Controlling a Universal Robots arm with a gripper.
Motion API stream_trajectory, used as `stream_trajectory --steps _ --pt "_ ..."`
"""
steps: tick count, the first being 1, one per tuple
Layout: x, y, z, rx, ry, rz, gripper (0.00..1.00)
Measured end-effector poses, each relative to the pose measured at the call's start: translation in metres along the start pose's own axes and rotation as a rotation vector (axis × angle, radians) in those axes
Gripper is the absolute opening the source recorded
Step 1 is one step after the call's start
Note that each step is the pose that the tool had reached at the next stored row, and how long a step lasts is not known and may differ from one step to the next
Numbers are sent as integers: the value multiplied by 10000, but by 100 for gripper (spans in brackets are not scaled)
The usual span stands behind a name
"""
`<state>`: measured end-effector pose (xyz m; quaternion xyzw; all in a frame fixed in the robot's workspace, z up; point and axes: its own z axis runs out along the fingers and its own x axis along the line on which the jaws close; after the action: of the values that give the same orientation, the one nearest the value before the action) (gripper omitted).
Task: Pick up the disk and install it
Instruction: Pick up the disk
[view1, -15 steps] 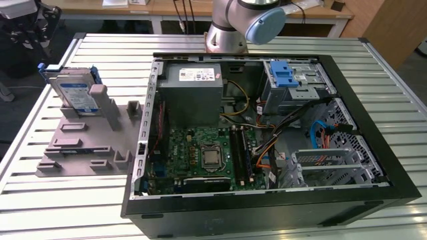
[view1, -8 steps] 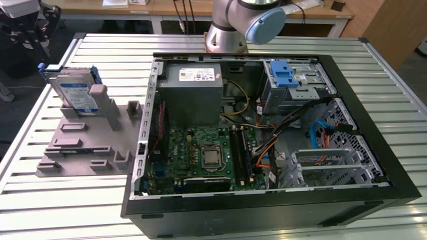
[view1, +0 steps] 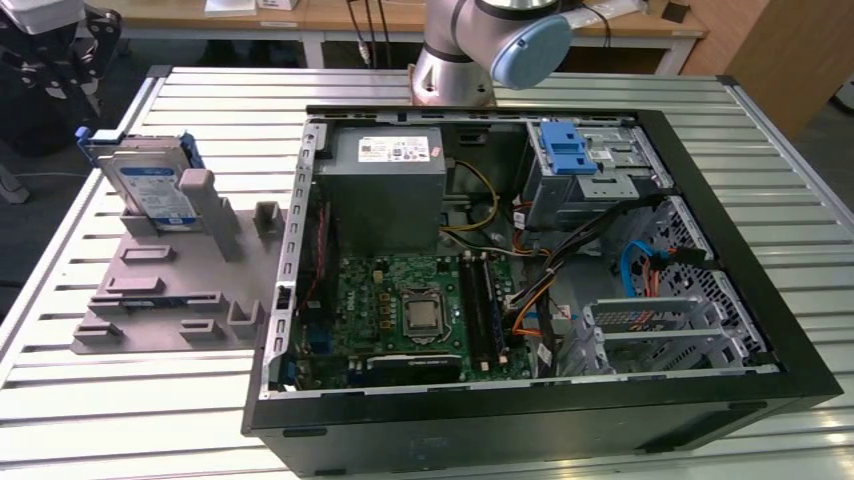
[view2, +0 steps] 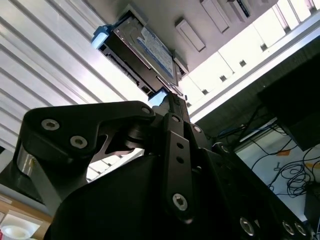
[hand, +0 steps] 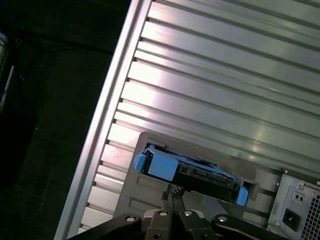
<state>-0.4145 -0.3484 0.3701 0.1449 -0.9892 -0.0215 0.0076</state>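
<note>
First wrist view: pick-up stage, apparently. Hovering with the gripper (hand: 171, 194) near the disk (hand: 197, 172), upright in the grey holder (view1: 160, 290) by the table (hand: 225, 75) edge; fingers pressed together, holding nothing. Calls for opening around the blue bracket (hand: 161, 167).

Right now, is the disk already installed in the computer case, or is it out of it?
Out, not installed. The disk stands on edge in the grey holder, beside the open computer case.
</note>
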Motion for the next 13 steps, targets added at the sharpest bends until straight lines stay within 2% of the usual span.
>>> stream_trajectory --steps 13 --pt "0 0 0 7 34 -751 11"
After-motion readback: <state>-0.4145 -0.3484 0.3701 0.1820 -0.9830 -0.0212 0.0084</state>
